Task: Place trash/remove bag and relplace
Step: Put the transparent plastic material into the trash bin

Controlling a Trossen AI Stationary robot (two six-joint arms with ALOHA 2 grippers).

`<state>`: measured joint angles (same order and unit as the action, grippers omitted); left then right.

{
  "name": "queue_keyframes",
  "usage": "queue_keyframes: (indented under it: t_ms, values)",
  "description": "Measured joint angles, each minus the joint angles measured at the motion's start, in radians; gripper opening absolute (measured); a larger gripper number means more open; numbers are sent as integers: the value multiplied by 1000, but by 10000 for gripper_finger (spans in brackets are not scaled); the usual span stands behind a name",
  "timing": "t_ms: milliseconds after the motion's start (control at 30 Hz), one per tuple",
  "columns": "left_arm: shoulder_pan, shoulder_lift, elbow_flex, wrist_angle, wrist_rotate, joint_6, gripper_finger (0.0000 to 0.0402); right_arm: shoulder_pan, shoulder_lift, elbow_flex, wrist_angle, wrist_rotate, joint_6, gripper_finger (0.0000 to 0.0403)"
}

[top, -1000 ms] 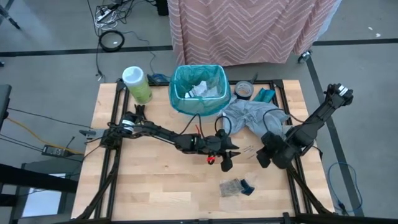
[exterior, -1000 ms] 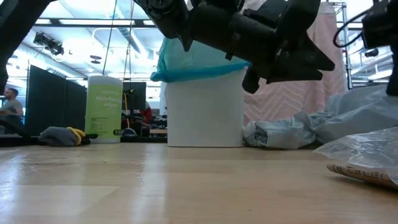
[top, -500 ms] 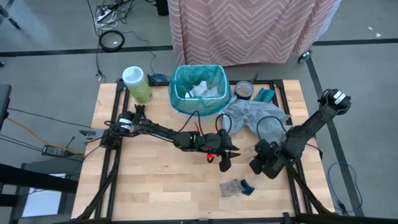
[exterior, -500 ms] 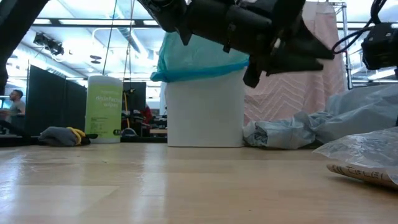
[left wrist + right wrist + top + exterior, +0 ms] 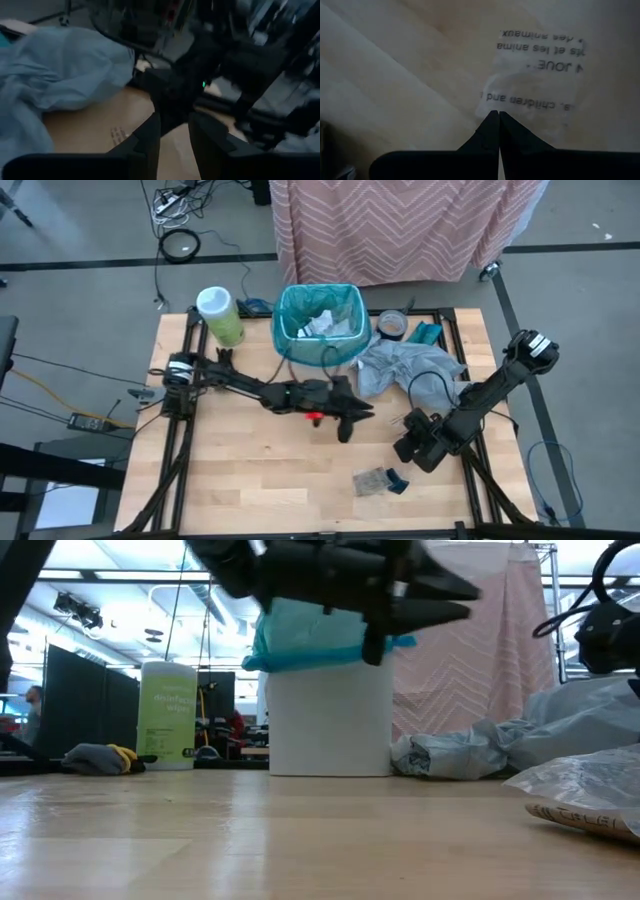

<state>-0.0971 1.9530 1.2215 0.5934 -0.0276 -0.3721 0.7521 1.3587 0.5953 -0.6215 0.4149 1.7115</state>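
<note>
High view | left gripper (image 5: pixel 347 423) jaws slightly apart, empty | right gripper (image 5: pixel 408 448) closed, empty

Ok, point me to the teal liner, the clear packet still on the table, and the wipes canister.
teal liner (image 5: pixel 287 345): high view, rim folded over bin.
clear packet (image 5: pixel 372 480): high view, its middle.
wipes canister (image 5: pixel 216 304): high view, white lid.

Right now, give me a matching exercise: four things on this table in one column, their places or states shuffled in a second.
1. teal bag
2. green canister
3. grey plastic bag
4. right tool

a. shut, low over the table
b. lining the white bin
c. upright at the table's far left corner
d. crumpled, right of the bin

Pairs: 1-b, 2-c, 3-d, 4-a
</note>
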Motion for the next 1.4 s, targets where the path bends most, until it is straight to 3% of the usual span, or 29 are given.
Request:
queue_keyframes:
  t_ms: [200,333,633,800,933,1200,1400]
  values:
    - [6,-121,-234,184,-12,-28,73,-32,21,0,36,1,-8,0]
    - [3,-200,-349,207,-13,-37,68,-75,55,0,124,-1,-80,0]
    - [3,-302,-522,252,-17,-56,67,-217,172,10,462,-90,-326,0]
    - [3,-323,-565,300,-27,-59,67,-251,134,57,605,-14,-588,0]
    - [3,-324,-571,306,-28,-61,67,-285,79,88,464,-7,-622,0]
    - [3,-324,-571,302,-29,-50,67,-291,42,93,2,-44,-431,0]
    - [3,-324,-571,304,-29,-27,67,-258,44,93,-130,-8,-380,0]
